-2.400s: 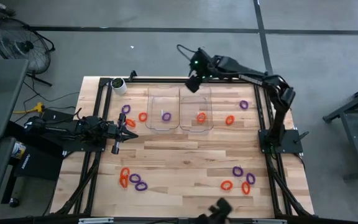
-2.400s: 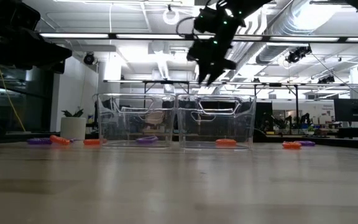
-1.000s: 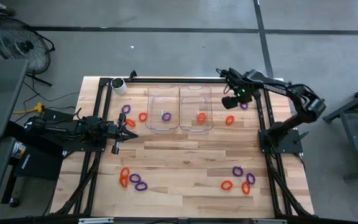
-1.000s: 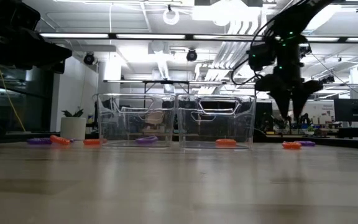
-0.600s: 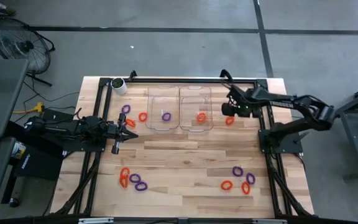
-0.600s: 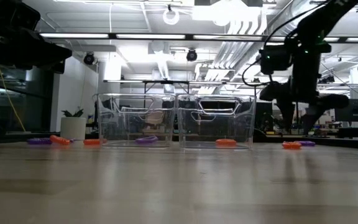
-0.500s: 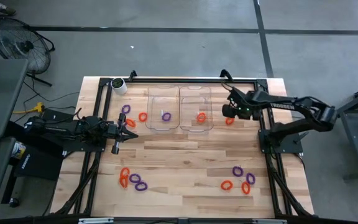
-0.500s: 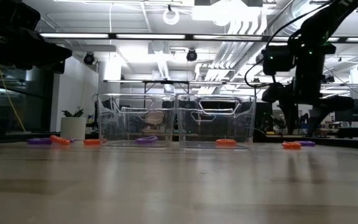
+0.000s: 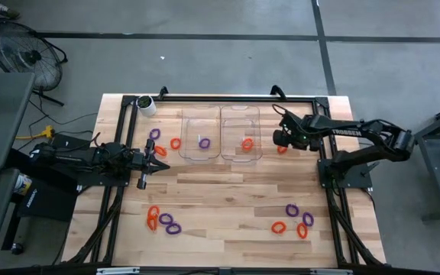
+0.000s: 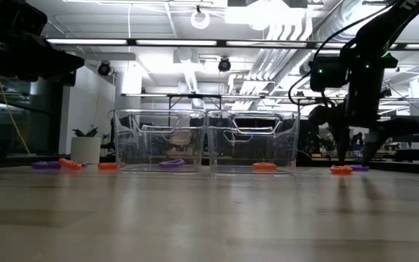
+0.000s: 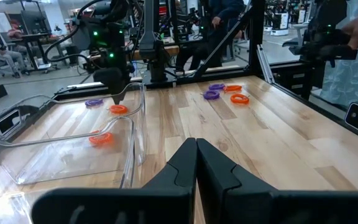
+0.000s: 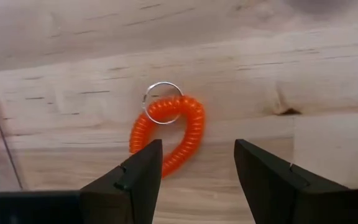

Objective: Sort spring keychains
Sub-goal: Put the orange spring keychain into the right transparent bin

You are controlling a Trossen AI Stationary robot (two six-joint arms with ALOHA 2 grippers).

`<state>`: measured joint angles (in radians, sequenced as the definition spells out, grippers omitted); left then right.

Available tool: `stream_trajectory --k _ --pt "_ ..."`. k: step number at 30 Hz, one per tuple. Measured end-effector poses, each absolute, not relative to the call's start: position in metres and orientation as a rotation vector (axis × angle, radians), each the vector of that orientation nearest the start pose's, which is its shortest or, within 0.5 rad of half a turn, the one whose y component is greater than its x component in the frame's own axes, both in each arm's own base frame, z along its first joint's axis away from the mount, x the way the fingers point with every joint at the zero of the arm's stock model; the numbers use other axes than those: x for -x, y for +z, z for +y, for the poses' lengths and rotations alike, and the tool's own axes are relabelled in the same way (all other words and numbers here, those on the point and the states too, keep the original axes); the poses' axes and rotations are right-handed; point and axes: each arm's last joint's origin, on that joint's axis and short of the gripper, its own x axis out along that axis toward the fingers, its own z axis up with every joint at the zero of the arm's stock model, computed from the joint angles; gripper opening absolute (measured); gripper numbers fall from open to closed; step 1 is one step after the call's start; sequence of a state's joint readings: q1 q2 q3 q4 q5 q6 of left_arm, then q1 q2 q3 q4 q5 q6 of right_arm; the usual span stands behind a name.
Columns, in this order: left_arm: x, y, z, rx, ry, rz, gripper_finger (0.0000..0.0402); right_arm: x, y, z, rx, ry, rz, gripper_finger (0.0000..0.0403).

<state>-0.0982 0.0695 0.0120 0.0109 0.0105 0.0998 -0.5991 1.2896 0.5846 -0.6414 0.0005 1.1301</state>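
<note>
The spring keychains are small orange and purple coils scattered on the wooden table. One orange keychain [image 12: 169,137] lies flat with its metal ring [image 12: 163,102], just right of the two clear trays [image 9: 221,114]. My right gripper [image 9: 281,138] hangs open over it and points down, with one finger [image 12: 132,180] above it and the other off to its right, apart from it. A purple keychain [image 9: 204,143] lies in the left tray and an orange one [image 9: 247,143] in the right tray. My left gripper [image 9: 159,165] is shut and level at the table's left.
Loose keychains lie left of the trays [image 9: 175,143], near the front left [image 9: 163,220] and near the front right [image 9: 292,219]. A purple one [image 10: 358,167] lies just beyond my right gripper. A green plant in a white pot stands at the far left corner.
My right gripper has come down and toward the table's near edge, from above the far end of the right tray to just over the orange keychain right of the trays. Its wrist has rolled on the way. Its fingers have stayed open.
</note>
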Motion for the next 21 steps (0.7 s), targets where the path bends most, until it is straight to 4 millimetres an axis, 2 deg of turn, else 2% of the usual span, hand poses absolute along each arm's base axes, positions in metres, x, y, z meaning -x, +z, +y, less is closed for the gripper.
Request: stream_trajectory --k 15,21 --pt "-0.101 0.163 -0.01 -0.102 -0.111 0.041 0.0001 -0.166 0.129 -0.114 -1.271 -1.252 1.029 0.0193" --pt "-0.101 0.163 -0.01 -0.102 -0.111 0.041 0.0001 -0.165 0.129 -0.113 -1.239 -1.225 1.061 0.0153"
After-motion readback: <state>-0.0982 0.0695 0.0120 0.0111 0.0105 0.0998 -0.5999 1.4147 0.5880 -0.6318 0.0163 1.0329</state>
